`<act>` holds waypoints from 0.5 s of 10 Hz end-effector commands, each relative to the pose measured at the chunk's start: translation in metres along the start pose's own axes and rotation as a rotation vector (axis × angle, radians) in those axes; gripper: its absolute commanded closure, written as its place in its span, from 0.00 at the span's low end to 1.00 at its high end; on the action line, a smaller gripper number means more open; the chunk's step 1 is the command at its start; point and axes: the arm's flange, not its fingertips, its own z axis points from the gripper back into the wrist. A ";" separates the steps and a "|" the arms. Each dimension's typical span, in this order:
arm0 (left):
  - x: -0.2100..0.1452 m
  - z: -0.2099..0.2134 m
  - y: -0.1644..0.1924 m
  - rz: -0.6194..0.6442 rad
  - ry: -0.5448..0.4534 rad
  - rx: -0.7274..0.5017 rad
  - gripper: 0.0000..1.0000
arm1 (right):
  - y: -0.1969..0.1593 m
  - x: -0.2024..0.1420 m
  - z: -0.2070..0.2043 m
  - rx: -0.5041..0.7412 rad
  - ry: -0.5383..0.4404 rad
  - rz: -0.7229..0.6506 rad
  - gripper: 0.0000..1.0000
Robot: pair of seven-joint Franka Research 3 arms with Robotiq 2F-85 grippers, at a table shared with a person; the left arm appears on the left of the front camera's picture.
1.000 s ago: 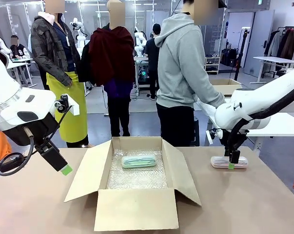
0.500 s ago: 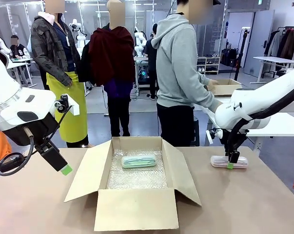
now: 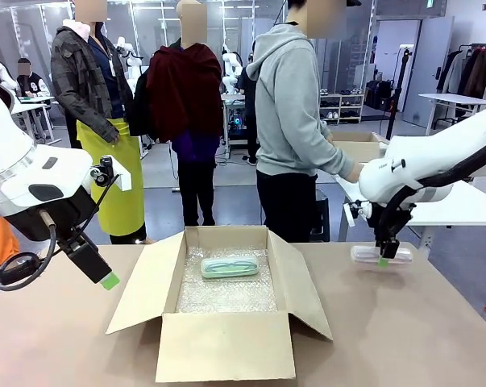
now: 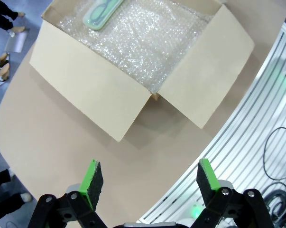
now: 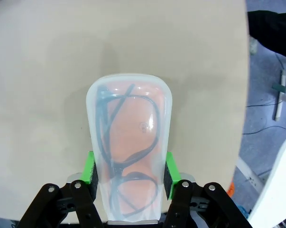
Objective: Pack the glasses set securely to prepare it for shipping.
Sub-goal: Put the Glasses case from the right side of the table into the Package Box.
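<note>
Translucent plastic, the pale pink case [image 3: 362, 255] of the glasses set sits clamped between my right fingers [image 3: 383, 260]. The 2 green pads [image 5: 169, 170] press its long sides near 1 end. The rest juts out past the tips, with dark frames showing through the lid. It hangs roughly level, just above the tabletop [image 3: 404, 339], to the right of the open cardboard box [image 3: 226, 348]. The mint green case [image 3: 229, 267] lies on the bubble wrap [image 3: 226, 297] inside that box, toward its far wall. My left fingers [image 3: 107, 280] hover spread wide apart, holding nothing, over the tabletop left of the box. A person in a grey hoodie [image 3: 295, 105] stands beyond the far edge.
</note>
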 end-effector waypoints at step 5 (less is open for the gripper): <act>0.000 0.000 0.001 -0.014 -0.012 0.004 0.00 | 0.047 0.067 0.110 0.024 0.051 -0.067 0.58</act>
